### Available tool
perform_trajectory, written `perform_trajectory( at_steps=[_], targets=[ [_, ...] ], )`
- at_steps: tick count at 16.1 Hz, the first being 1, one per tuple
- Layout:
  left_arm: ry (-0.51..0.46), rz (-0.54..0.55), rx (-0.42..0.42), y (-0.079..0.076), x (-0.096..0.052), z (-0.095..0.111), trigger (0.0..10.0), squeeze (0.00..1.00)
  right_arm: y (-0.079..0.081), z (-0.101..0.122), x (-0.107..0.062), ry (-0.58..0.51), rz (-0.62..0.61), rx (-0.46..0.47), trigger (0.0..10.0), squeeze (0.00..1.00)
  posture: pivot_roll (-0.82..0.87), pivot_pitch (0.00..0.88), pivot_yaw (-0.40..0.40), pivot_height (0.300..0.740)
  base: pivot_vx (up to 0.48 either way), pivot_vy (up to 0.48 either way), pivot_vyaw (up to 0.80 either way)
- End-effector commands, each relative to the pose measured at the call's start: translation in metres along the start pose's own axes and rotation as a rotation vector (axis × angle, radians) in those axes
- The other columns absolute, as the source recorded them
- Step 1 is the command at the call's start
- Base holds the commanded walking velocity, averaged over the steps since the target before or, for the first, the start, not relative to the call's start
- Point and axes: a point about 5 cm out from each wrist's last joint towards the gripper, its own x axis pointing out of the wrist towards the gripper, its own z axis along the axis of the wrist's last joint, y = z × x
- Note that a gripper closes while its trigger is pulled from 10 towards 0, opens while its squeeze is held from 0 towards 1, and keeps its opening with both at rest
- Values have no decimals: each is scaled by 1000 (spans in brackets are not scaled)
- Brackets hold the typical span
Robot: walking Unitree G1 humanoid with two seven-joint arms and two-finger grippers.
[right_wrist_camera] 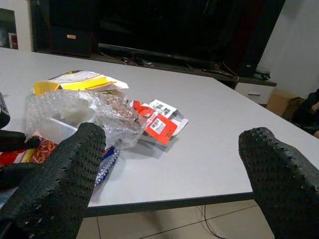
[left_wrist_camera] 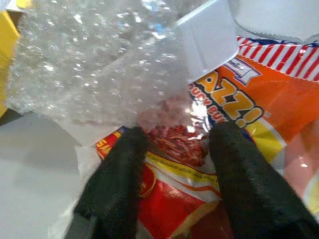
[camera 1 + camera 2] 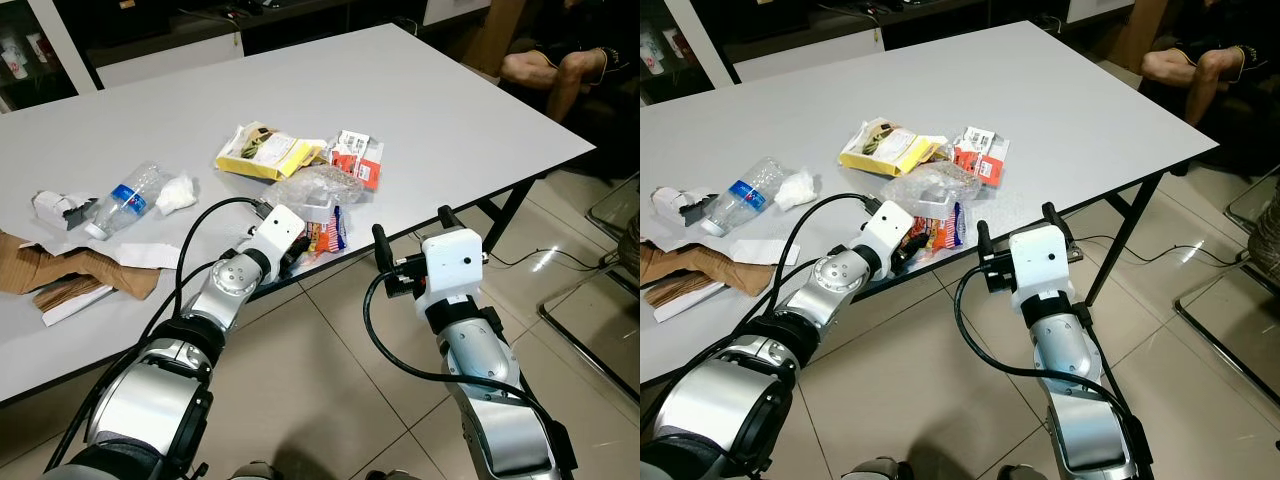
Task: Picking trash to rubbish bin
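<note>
Trash lies along the white table (image 3: 450, 110). An orange and red snack wrapper (image 2: 234, 109) sits at the near edge, half under a sheet of bubble wrap (image 3: 318, 188). My left gripper (image 2: 174, 139) is open, both fingers over the wrapper, right at the table edge (image 3: 297, 257). Behind these lie a yellow packet (image 3: 262, 150) and a red and white carton (image 3: 355, 158). Further left are a clear plastic bottle (image 3: 125, 200) and a white tissue (image 3: 177, 193). My right gripper (image 3: 412, 225) is open and holds nothing, just off the table's front edge.
Torn brown paper (image 3: 60, 272) and a crumpled white scrap (image 3: 60, 207) lie at the table's left end. A person (image 3: 560, 60) sits beyond the far right corner. Black table legs (image 3: 500, 215) and a metal frame (image 3: 600, 320) stand on the tiled floor at right.
</note>
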Motion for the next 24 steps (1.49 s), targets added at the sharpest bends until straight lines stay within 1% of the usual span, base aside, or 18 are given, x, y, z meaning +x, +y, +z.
perform_trajectory(
  at_steps=[1,6,9,13,14,15,16,17,19,22,24],
  targets=[
    [59,12,7,4,-3,-11,0,0,0,0,-2,6,-2,3,10000,0,95,111,53,740,0,0,0],
    [41,64,15,10,-4,-9,0,0,1,-1,-2,10,-1,2,10000,0,96,110,52,740,0,0,0],
    [17,107,2,15,-5,-7,0,0,1,-1,-2,10,-1,3,10000,0,97,112,48,740,0,0,0],
    [-101,234,-39,31,-7,9,0,0,0,-2,-2,13,-4,4,10000,0,101,111,45,740,0,0,0],
    [-171,290,-56,38,-8,18,0,0,0,-3,-2,13,-5,4,10000,0,102,110,43,740,0,0,0],
    [-195,311,-60,40,-9,21,0,0,-1,-3,-2,13,-6,4,10000,0,104,109,40,740,0,0,0],
    [-241,354,-73,46,-11,28,0,0,-1,-3,-1,13,-10,3,10000,0,104,109,40,740,0,0,0],
    [-260,371,-78,49,-11,31,0,0,-1,-3,-1,13,-12,2,10000,0,104,108,39,740,0,0,0],
    [-356,441,-104,60,-14,50,0,0,-4,-4,-1,14,-23,0,10000,0,105,108,33,740,0,0,0],
    [-442,441,-121,61,-14,68,0,0,-5,-4,-1,14,-27,-1,10000,0,106,107,31,740,0,0,0],
    [-468,429,-123,59,-13,73,0,0,-6,-4,-1,14,-30,-1,10000,0,106,106,31,740,0,0,0]
  ],
)
